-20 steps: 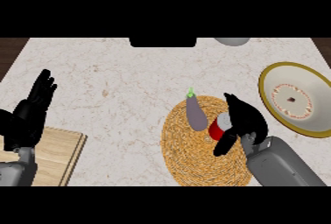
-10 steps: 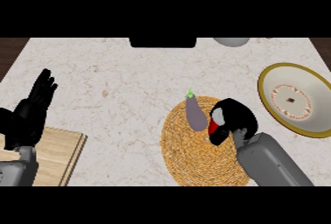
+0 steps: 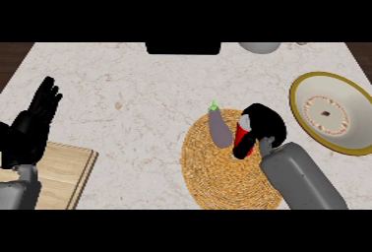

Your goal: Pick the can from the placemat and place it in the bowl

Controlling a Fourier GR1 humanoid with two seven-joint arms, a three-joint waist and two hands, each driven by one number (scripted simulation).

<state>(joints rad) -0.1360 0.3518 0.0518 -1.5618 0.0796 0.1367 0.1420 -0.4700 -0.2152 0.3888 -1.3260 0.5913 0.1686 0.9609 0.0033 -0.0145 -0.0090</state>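
Note:
A red can [image 3: 242, 137] stands on the round woven placemat [image 3: 222, 172], mostly hidden by my right hand [image 3: 263, 126], whose fingers and thumb curl round it. Just left of the can a purple eggplant [image 3: 219, 128] lies on the placemat's upper part. The bowl [image 3: 335, 112], cream with a gold rim and a patterned centre, sits at the right edge of the counter, apart from the hand. My left hand [image 3: 33, 127] rests open at the left edge, fingers pointing up.
A wooden cutting board [image 3: 62, 172] lies at the lower left beneath my left forearm. A dark object [image 3: 183, 47] and a grey rounded object [image 3: 259, 47] sit at the counter's far edge.
My right hand has closed its fingers round the can on the placemat. The left hand has stayed in place.

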